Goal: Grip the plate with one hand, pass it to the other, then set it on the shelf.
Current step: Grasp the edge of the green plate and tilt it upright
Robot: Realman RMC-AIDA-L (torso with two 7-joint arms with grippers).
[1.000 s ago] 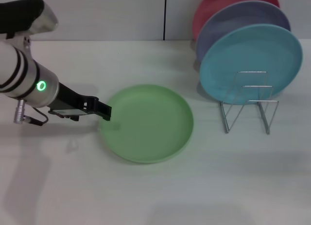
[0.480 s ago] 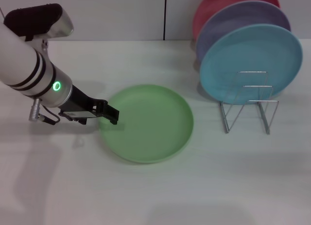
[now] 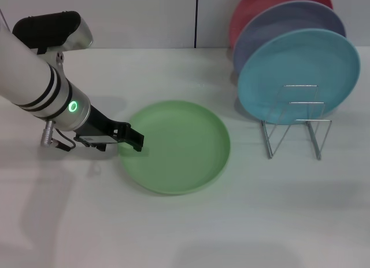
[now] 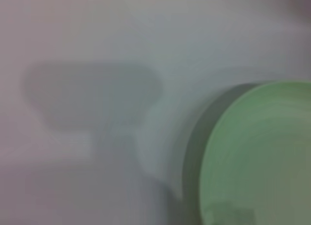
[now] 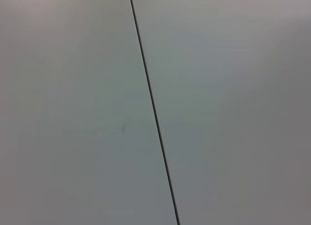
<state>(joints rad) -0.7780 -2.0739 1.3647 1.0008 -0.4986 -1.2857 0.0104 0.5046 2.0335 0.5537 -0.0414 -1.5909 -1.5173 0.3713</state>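
Note:
The light green plate lies flat on the white table, left of the middle in the head view. My left gripper, on the slim arm with the green light, reaches in low from the left, and its black tip sits at the plate's left rim. The left wrist view shows a blurred part of the plate and a shadow on the table beside it. The wire shelf stands to the plate's right. My right gripper is out of view; its wrist view shows only a plain pale surface crossed by a dark line.
A light blue plate stands upright against the shelf, with a lavender plate and a red plate behind it. The white wall runs along the back of the table.
My left arm has moved right and slightly down, its gripper staying at the plate's left rim. The plate has not moved.

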